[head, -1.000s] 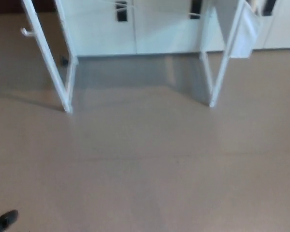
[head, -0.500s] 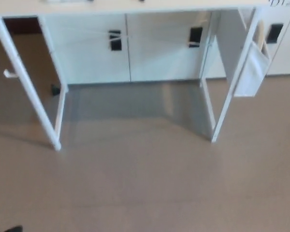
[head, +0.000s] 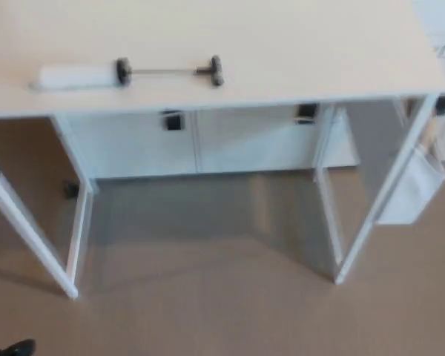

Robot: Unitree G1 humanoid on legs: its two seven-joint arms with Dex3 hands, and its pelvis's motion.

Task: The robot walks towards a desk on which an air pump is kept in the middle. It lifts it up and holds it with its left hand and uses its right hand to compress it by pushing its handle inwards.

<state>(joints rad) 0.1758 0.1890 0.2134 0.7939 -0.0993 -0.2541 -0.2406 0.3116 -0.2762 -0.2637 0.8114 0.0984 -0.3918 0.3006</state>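
The air pump [head: 126, 73] lies on its side on the white desk [head: 297, 44], left of the middle of the head view. Its white barrel [head: 76, 76] points left. A thin rod runs right from a black collar to a black T-handle [head: 215, 70], pulled out. A small black tip of my left hand [head: 11, 347] shows at the bottom left corner, far below and in front of the desk. My right hand does not show.
The desk stands on thin white legs [head: 30, 230] with beige floor [head: 208, 311] in front. White cabinets [head: 193, 137] with dark handles stand behind it, and a white pouch [head: 415, 189] hangs by the right front leg.
The whole picture has shifted down as the camera moved: the desk top and the pump have come into view, and the desk looks nearer. The black tip stays at the bottom left.
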